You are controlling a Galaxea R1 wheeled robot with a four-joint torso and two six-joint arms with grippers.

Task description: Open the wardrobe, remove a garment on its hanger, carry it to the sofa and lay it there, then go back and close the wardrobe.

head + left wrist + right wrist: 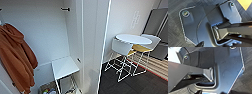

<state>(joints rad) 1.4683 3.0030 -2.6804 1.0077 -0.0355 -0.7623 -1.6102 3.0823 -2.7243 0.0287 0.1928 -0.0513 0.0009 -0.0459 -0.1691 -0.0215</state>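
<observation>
One garment hangs inside the open wardrobe [47,32] before us: an orange hoodie [15,57] at its left side, its hanger too blurred for us to make out. Lower in the wardrobe sits a white shelf [63,67], and beneath it a bin [48,89] cut off by the frame edge, its contents unclear. Right of the open door [96,45] stand a round white desk [133,38] and two chairs, one white and one with a yellow seat. We cannot tell either end effector's state from the wrist views.
</observation>
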